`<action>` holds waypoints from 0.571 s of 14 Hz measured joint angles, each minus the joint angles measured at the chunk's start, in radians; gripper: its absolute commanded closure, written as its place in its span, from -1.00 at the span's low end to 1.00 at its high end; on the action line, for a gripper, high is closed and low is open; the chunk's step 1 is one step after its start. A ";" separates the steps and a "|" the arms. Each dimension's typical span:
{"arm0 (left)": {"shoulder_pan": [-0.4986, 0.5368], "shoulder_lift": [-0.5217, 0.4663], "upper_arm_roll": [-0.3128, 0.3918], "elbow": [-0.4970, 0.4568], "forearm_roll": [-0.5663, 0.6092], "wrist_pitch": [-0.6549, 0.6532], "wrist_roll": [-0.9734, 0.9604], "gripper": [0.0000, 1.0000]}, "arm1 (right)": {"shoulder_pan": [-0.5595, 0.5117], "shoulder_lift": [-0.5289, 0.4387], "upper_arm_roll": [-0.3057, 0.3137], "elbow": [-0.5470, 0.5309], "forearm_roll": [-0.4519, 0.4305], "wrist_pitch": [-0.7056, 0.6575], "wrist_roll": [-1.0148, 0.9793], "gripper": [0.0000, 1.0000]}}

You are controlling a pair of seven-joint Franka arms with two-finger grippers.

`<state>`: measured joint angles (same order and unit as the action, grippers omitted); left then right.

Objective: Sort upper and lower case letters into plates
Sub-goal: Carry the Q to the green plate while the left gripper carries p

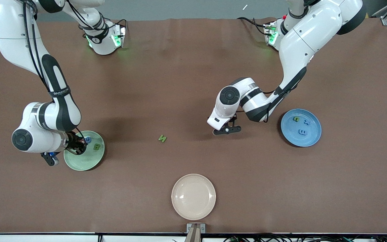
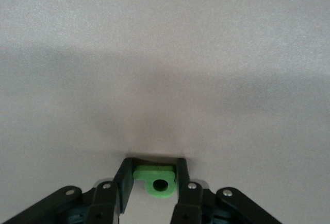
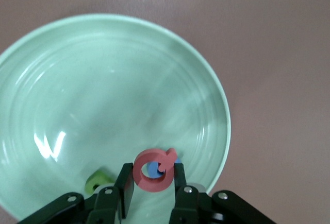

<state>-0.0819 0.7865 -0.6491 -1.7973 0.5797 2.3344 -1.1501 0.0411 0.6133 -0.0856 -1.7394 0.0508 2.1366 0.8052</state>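
In the left wrist view my left gripper (image 2: 153, 163) is closing on a small green letter (image 2: 157, 181) with a round hole, low over the bare table. In the front view this gripper (image 1: 227, 130) is between a loose green letter (image 1: 162, 138) and the sky blue plate (image 1: 315, 134). That plate holds one green letter (image 1: 295, 118) and two blue ones. My right gripper (image 3: 153, 170) is shut on a red-orange ring-shaped letter (image 3: 149, 178) over the mint green plate (image 3: 103, 80). A blue letter (image 3: 153, 169) and a green one (image 3: 98, 182) lie under it.
A cream-beige plate (image 1: 193, 196) with nothing in it sits near the table's front edge, nearer the camera than the loose green letter. In the front view the mint green plate (image 1: 89, 161) holds a green B (image 1: 96, 146).
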 measured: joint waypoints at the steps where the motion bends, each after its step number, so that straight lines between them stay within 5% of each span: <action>1: 0.000 0.000 0.000 0.000 0.000 0.000 0.000 0.57 | -0.005 0.006 0.000 -0.001 -0.002 0.012 -0.016 0.98; 8: 0.030 -0.013 0.003 0.005 0.000 -0.001 0.007 0.66 | -0.037 0.030 0.001 -0.001 -0.006 0.038 -0.070 0.90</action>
<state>-0.0515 0.7734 -0.6463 -1.7924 0.5793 2.3335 -1.1434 0.0039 0.6429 -0.0847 -1.7407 0.0450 2.1741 0.7348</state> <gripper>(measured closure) 0.639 0.643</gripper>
